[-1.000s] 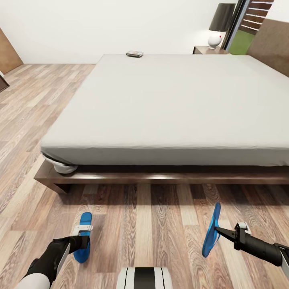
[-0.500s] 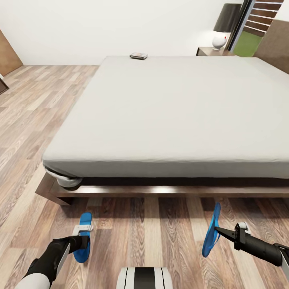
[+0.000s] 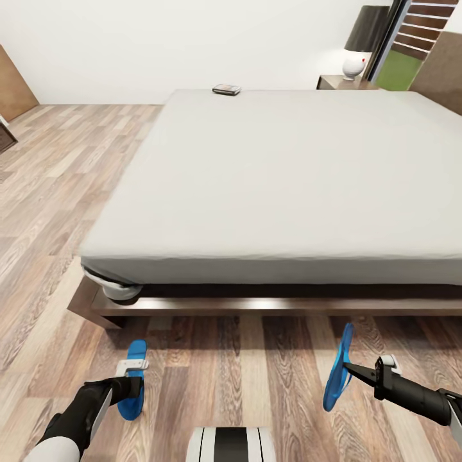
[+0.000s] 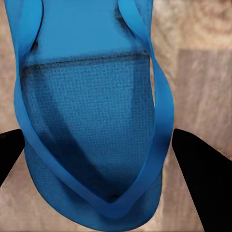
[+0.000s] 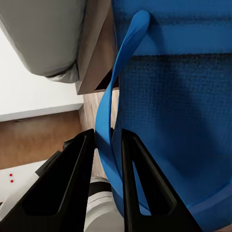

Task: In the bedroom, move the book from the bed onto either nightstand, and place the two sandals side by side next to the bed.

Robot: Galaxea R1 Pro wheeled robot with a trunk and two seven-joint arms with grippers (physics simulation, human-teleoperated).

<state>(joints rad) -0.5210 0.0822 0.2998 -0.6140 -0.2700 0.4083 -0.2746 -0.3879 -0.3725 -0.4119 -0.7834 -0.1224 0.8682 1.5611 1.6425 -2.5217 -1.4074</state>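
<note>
I carry the two blue sandals above the wood floor, just in front of the bed [image 3: 276, 173]. My left gripper [image 3: 136, 385] is shut on the left sandal [image 3: 136, 354], held flat; its dark fingers [image 4: 198, 169] flank the sandal [image 4: 92, 96]. My right gripper [image 3: 347, 367] is shut on the right sandal [image 3: 343, 343], which hangs on edge; the fingers [image 5: 79, 164] pinch the strap of that sandal [image 5: 179, 96]. The book [image 3: 226, 89] lies at the mattress's far edge. A nightstand [image 3: 333, 81] stands beyond the bed's far right side.
The dark wooden bed frame [image 3: 256, 306] juts out low under the mattress, its corner at front left. A lamp [image 3: 362, 38] stands on the nightstand. A brown door [image 3: 13, 83] is at far left. Open plank floor [image 3: 58, 192] runs along the bed's left side.
The whole view has shifted: the bed sits further right and lower in the picture, so the camera has moved. Both grippers and their sandals hold the same place relative to me.
</note>
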